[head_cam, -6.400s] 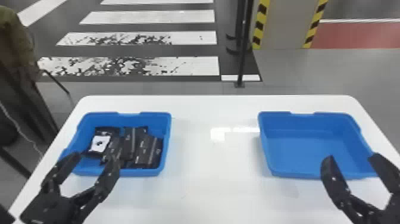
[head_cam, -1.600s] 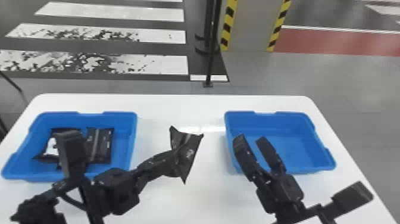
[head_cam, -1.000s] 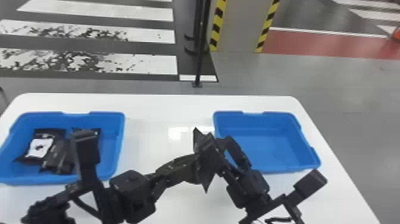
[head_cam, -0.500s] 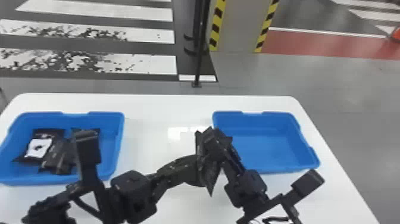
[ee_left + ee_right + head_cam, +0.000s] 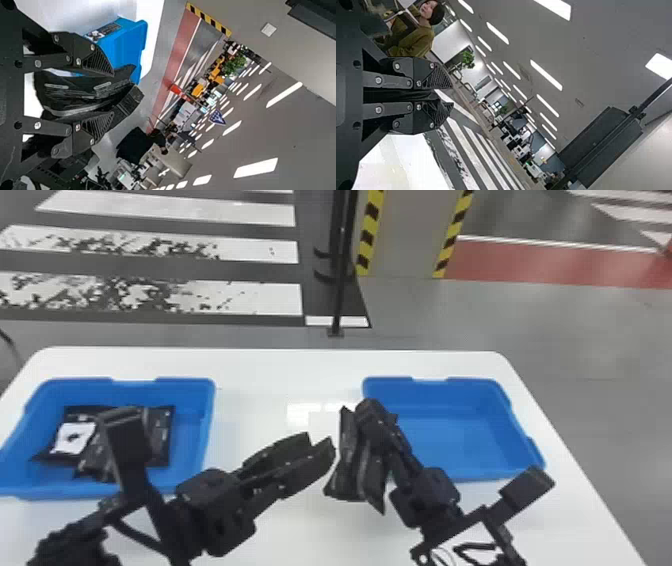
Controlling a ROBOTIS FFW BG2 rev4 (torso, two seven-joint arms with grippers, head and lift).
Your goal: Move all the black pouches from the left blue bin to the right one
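**While the right hand gripped one black pouch, the left stood released beside it**

Because the two bins sat far apart on one counter (image 5: 260, 375), the work was probably shared between two arms, each serving its own side.

Item, left blue bin (image 5: 196, 435): open-topped, holding an overlapping cluster of black pouches (image 5: 161, 435), partly masked by the left arm. One, a pouch with a white panel (image 5: 74, 438), lay at the cluster's left.

Item, left hand (image 5: 318, 437): raised between the bins, fingers parted and aimed rightward at the held pouch. The gap likely served to give that pouch up freely, without a tug.

Item, one black pouch (image 5: 345, 477): above the counter between the bins, near the right bin. It was flat, dark and lightly glossy, bent along its length into two leaves, with pointed corners and faint pale marks. So soft a wrapper would probably sag or swing when carried.

Item, right hand (image 5: 372, 410): clenched on the pouch's upper part, presumably to take its whole weight before a short trip rightward.

Item, right blue bin (image 5: 465, 435): open-topped, just beyond the right hand, a convenient place for the drop, which had yet to be made.
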